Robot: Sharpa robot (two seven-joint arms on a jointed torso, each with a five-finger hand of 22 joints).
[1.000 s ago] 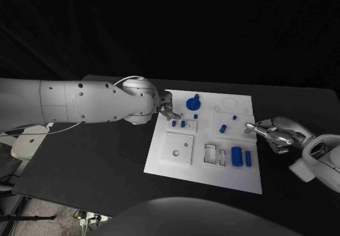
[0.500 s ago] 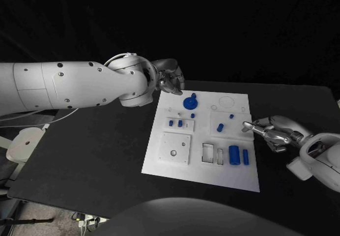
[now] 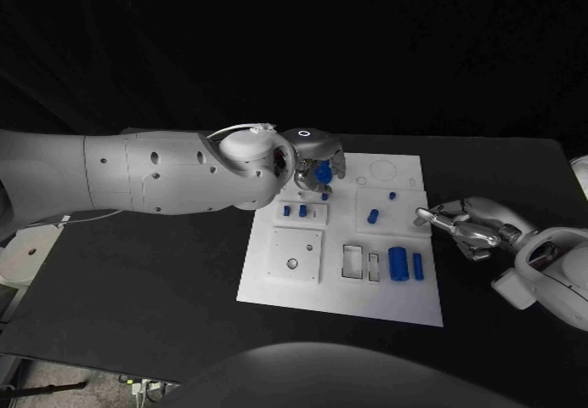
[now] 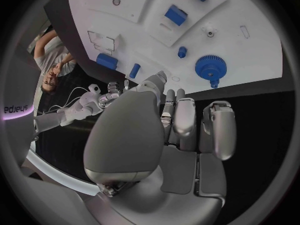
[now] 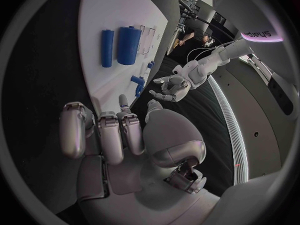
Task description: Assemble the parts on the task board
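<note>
Board: task board [image 3: 313,280] lies flat on the black counter [image 3: 147,280], centre of the head view, long side running away from the robot.
Parts: blue gear [image 4: 209,67] stands on the board's far end, upper middle of the head view; two small blue pegs [image 3: 294,210] sit below it; a thick blue cylinder [image 3: 397,262] and a thinner blue rod [image 3: 418,266] lie side by side toward the lower right of the board.
Handling: parts look like small, stiff, light plastic, likely smooth enough to slip. The gear is best pinched across its toothed rim or by its hub; the cylinder and rod across their middles.
Left robot hand [image 3: 316,164]: hovers over the gear at the board's far end, fingers bent and thumb apart, holding nothing as the wrist view shows it.
Right robot hand [image 3: 472,228]: sits at the board's right edge, right middle of the head view, fingers loosely extended, nothing in them.
Change: half a second ago the left robot hand was off the board's upper left corner; now it has come over the gear. The right robot hand has barely moved.
</note>
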